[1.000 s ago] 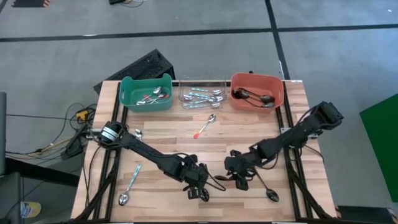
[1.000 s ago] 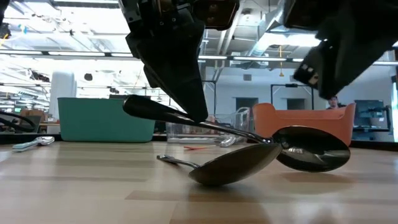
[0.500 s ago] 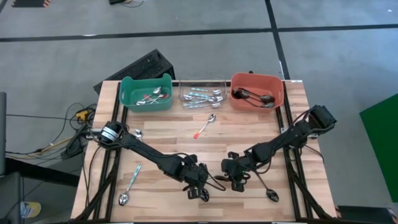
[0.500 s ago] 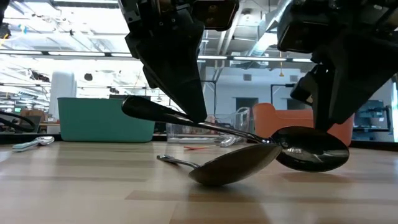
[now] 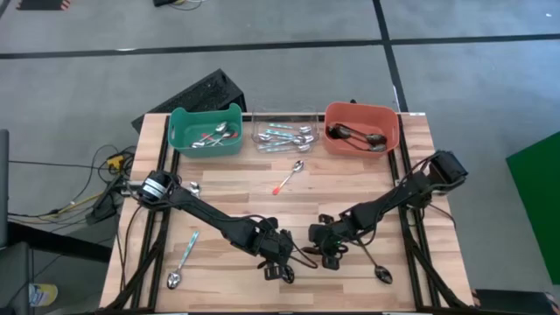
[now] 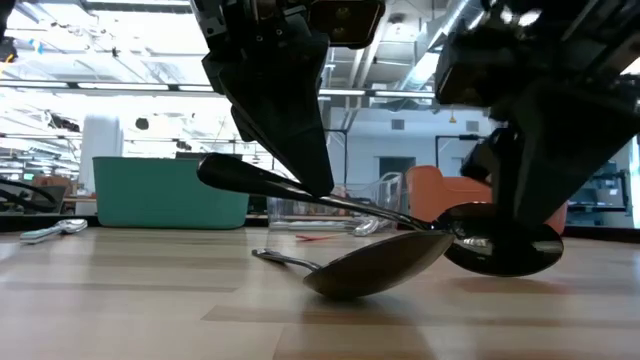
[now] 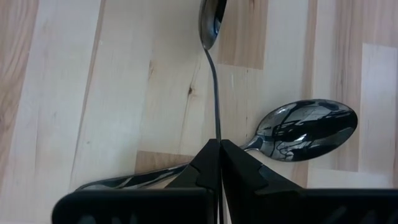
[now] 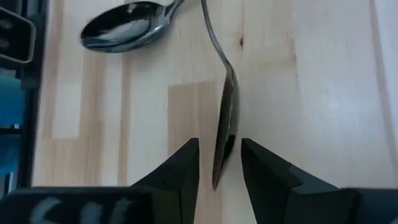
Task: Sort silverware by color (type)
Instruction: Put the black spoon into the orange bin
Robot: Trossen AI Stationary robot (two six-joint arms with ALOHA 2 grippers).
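Note:
My left gripper (image 5: 281, 261) is near the table's near edge, shut on a dark-handled spoon (image 6: 300, 192). That spoon's bowl (image 8: 225, 134) stands on edge between the open fingers of my right gripper (image 8: 221, 149), which show a gap on each side. My right gripper (image 5: 327, 248) is just right of the left one. A second metal spoon (image 7: 308, 121) lies on the table under the held one, bowl down (image 6: 375, 265). My left gripper pinches the spoon between its two fingers at the thin metal neck (image 7: 217, 129), coming from above and pointing down. The spoon is tilted: its dark handle end (image 6: 235, 172) is raised and its bowl (image 6: 500, 240) is down at the table top.
At the far edge stand a teal bin (image 5: 206, 131), a clear bin (image 5: 284, 133) and an orange bin (image 5: 361, 128), each with spoons inside. Loose spoons lie on the table: orange-handled (image 5: 289, 178), teal-handled (image 5: 185, 254), dark (image 5: 378, 268), and one by the left arm (image 5: 192, 186).
My right gripper has moved toward the table's left and come down around the bowl of the spoon held by my left gripper. The spoon has kept its place.

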